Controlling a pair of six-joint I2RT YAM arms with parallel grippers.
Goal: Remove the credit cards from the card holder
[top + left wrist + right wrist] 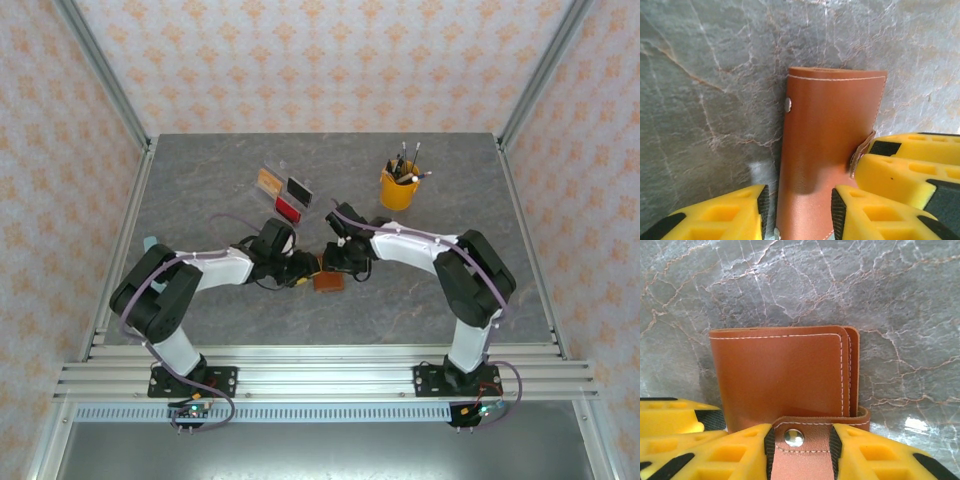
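Right gripper: yellow two-finger claw with black pads (802, 445), jaws narrowed onto the holder's brown leather snap strap (801, 464); the strap fills the gap from pad to pad, so it looks pinched
Left gripper: matching yellow claw (797, 212), jaws part-open and straddling the holder's narrow end; one pad meets the leather and a sliver shows beside the other, so whether it truly squeezes I cannot tell
Card holder: small reddish-brown folding leather wallet with white stitching (780, 375), folded shut on the grey marbled table top (790, 285), mid-table between the two claws
Fastening: strap still across the wallet face with the round metal stud (788, 104) on it, so it looks fastened
Credit cards: by my reckoning tucked inside the fold, none drawn out
Done: at most the grip on the strap
Left to do: unsnap the strap, spread the wallet open, slide each card from its pocket, lay it on the table
Further back: clear acrylic stand with small coloured cards (285, 192) and yellow cup of pens (398, 187), both well apart from the work
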